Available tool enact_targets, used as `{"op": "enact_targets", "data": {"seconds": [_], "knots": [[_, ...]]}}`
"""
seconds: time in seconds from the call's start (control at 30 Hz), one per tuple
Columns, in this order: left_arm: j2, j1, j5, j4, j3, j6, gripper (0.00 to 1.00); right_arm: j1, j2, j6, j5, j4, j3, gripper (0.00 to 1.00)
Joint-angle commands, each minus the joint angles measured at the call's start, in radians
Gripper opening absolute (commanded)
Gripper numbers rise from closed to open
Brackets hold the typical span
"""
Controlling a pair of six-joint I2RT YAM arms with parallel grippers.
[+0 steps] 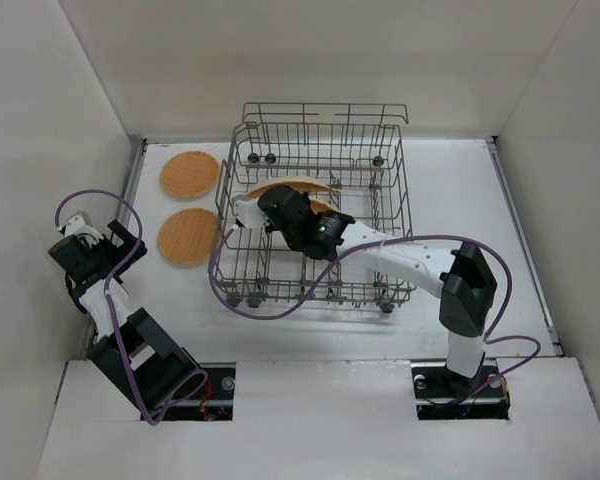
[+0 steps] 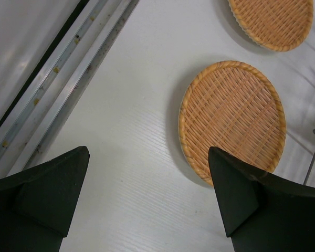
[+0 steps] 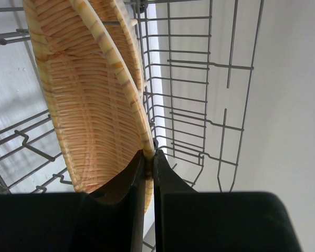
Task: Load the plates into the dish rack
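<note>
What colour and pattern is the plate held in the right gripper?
The held plate is orange-tan basket weave; clearest in right wrist view.

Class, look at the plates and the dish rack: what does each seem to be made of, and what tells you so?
Plates: apparently woven wicker or rattan, matt tan finish; interlaced strips and a braided rim show, though moulded imitation is possible.
Dish rack: thin grey metal wire, likely coated; slim rigid rods crossing in a grid.
</note>
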Motion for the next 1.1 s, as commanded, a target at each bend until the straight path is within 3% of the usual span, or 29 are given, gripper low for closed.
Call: {"op": "enact_targets", "data": {"seconds": [0.0, 0.63, 1.0, 1.07], "knots": [[-0.013, 0.010, 0.023, 0.032, 0.020, -0.005, 1.00, -0.001, 0.017, 0.032, 0.014, 0.035, 0.056, 0.00], [0.004, 0.013, 0.023, 0.021, 0.032, -0.008, 1.00, 0.010, 0.117, -0.037, -0.015, 0.139, 0.053, 0.00], [0.004, 0.024, 0.029, 0.026, 0.029, -0.014, 1.00, 0.013, 0.216, 0.006, -0.032, 0.133, 0.061, 0.00], [0.004, 0.024, 0.029, 0.026, 0.029, -0.015, 1.00, 0.013, 0.229, 0.016, -0.035, 0.132, 0.061, 0.06]]}}
